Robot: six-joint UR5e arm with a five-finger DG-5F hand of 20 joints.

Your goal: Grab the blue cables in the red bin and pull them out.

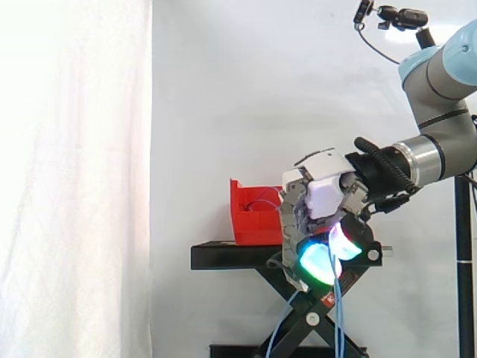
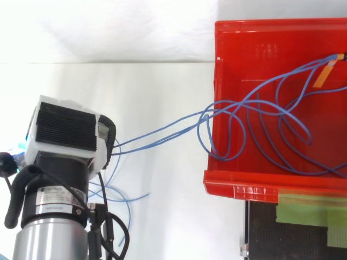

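Blue thin cables [image 2: 157, 135]: strung from red plastic bin [image 2: 244, 192] over one side wall; loops remain inside.
Hand [image 1: 328, 195]: fingers curled round strands, gripping for the pull.

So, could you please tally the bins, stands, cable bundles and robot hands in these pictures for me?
Red bin: 1
Black stand: 1
Bundle of blue cables: 1 (strands too tangled to count)
Hand: 1
Total: 4

red bin [image 2: 260, 187]: glossy plastic | blue cables [image 2: 173, 125]: smooth sheathing | curtain [image 1: 74, 149]: matt cloth
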